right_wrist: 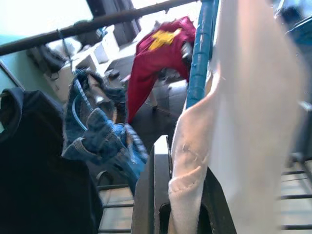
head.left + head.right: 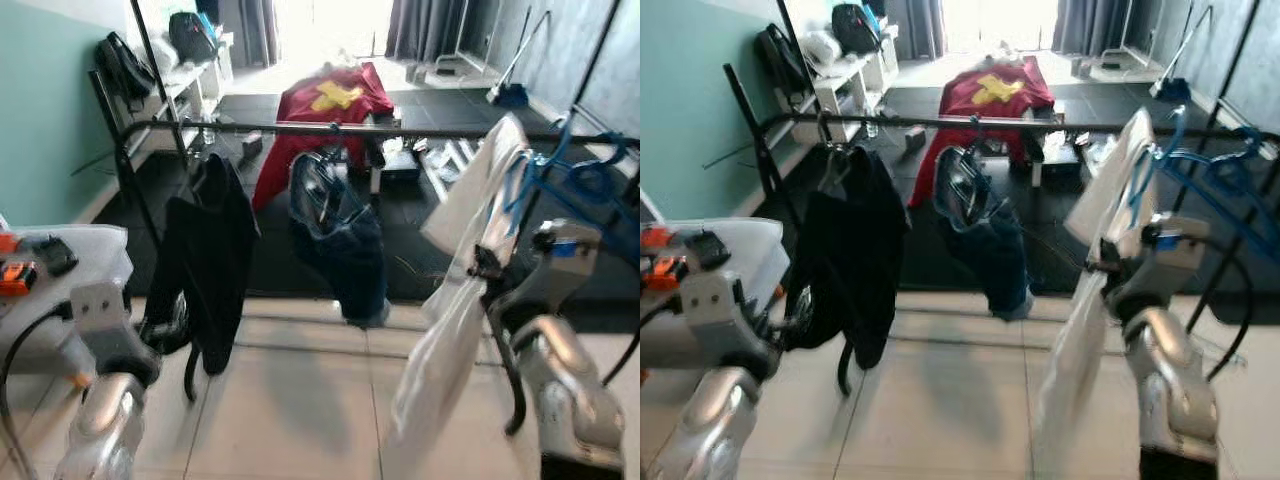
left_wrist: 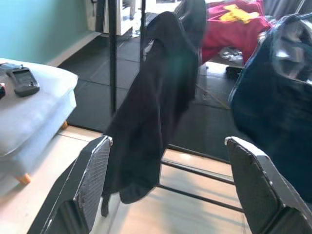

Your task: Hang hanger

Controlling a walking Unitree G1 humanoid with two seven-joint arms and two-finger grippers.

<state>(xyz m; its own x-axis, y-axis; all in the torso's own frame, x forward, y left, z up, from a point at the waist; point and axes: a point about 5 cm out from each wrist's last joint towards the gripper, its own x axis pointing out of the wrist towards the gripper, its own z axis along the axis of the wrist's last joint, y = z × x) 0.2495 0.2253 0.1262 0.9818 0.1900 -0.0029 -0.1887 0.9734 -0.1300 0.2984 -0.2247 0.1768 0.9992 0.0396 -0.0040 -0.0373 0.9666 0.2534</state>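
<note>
The right claw [image 1: 183, 204] is closed on a white shirt [image 2: 450, 330] that hangs on a blue hanger [image 1: 200, 53], held up just below the black rail [image 2: 330, 129]. A black shirt [image 2: 205, 260] and jeans [image 2: 340, 240] hang on this rail. The left claw [image 3: 170, 195] is open and holds nothing, low before the black shirt.

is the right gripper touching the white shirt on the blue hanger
Touching. In the right wrist view, the right gripper has its two black fingers closed on the white shirt, beside the blue hanger.
</note>
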